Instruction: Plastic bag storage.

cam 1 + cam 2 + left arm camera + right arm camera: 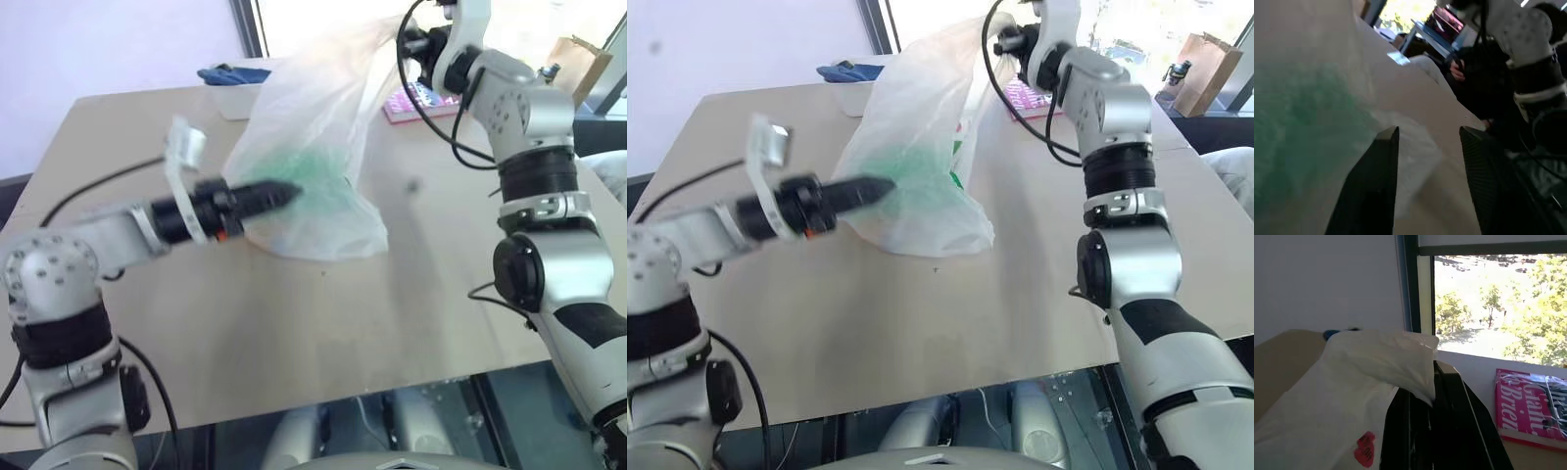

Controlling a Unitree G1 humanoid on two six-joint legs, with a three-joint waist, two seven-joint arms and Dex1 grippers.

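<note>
Pale wood-toned laminate is forming the tabletop (294, 323), which is sitting against a plain white wall and a dark-framed window; sunlit trees and parked cars are showing outside in the right wrist view. A person in dark clothing is sitting beyond the tabletop's far side in the left wrist view.

Standing near the middle of the tabletop, the plastic bag (313, 147) is being held up by its top edge, its lower part resting on the surface. A green mass is showing through its translucent skin. A red printed mark (1365, 449) is sitting on the bag; its wording is too small to read.

The right tool (1435, 382) is closed tight on the bag's upper edge, with the film folded over its black fingers. The left tool (1427, 142) is standing with its jaws apart and nothing between them, its tips just beside the bag's lower side.

A pink book (1528, 404) wrapped in clear film is lying at the far edge by the window; white lettering on it is only partly legible. A white tray (240, 98) with a blue cloth (230, 72) on it is sitting at the far edge.
</note>
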